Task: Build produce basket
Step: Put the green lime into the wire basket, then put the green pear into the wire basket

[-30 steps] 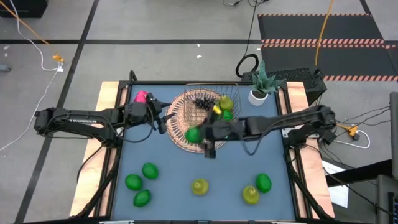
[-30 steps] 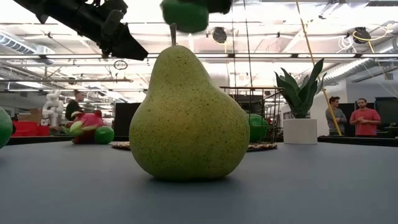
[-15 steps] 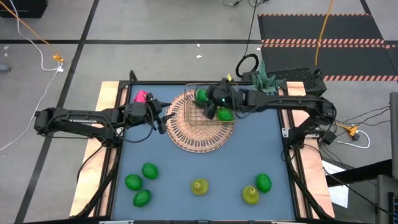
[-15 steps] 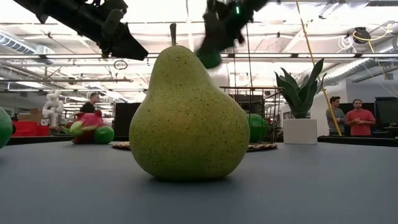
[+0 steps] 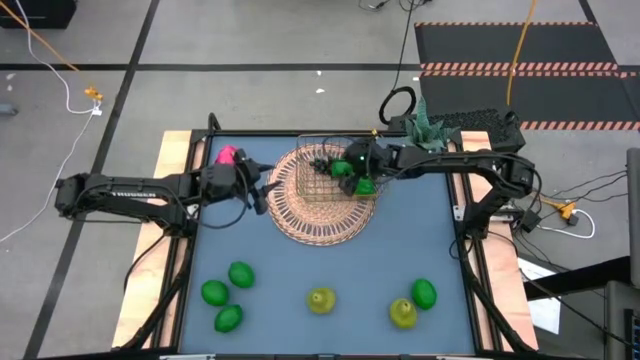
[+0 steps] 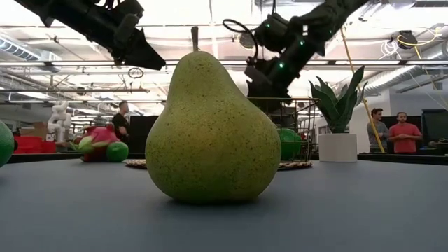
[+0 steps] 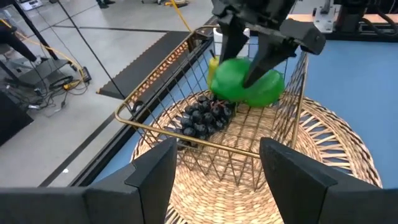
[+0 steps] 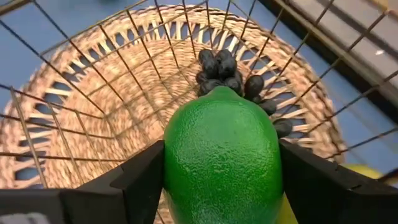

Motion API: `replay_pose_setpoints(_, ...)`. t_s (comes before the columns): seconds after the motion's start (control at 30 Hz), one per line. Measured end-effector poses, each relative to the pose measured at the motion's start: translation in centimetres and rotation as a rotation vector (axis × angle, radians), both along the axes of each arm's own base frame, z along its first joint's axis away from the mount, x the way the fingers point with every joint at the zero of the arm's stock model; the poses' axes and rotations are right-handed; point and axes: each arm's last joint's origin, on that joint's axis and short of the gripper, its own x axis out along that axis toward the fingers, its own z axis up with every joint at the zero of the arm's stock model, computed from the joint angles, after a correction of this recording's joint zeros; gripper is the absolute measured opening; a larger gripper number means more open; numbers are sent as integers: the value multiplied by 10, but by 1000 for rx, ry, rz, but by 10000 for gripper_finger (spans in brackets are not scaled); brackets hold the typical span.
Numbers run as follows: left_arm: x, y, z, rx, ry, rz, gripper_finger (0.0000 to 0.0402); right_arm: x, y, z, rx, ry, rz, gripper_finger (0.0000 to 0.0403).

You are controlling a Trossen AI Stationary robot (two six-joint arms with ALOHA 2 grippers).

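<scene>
Right fingers [image 8: 217, 186] hiding lime [image 8: 222, 155], basket [image 8: 74, 93]

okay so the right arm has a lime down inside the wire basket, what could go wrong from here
1. The right claw holds the lime right beside another lime and just above the grape bunch; letting go may send it rolling onto the grapes.
2. Its fingers sit close to the basket wires, so pulling out could snag the rim and drag the basket across the woven mat.

The basket [image 5: 335, 170] sits on the mat [image 5: 320, 195] at the bench's [image 5: 300, 270] rear; grapes [image 7: 205, 117] lie inside; the right pincer [image 7: 249, 62] holds a lime [image 7: 233, 79] above them.
</scene>
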Motion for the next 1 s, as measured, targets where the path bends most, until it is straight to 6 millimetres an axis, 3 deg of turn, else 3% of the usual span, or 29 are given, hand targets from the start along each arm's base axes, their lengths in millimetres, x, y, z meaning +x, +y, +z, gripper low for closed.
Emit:
replay_pose_setpoints(0.33,-1,4,0,-8,-4,26,232,-7,-1,-17,49,-46,30,352)
replay_pose_setpoints(0.67,-2,4,-3,-2,31,22,232,-2,-4,-10,-41,-105,16,356)
replay_pose_setpoints(1.0,-3,7,-5,5,60,32,232,1,3,11,-140,-209,86,356)
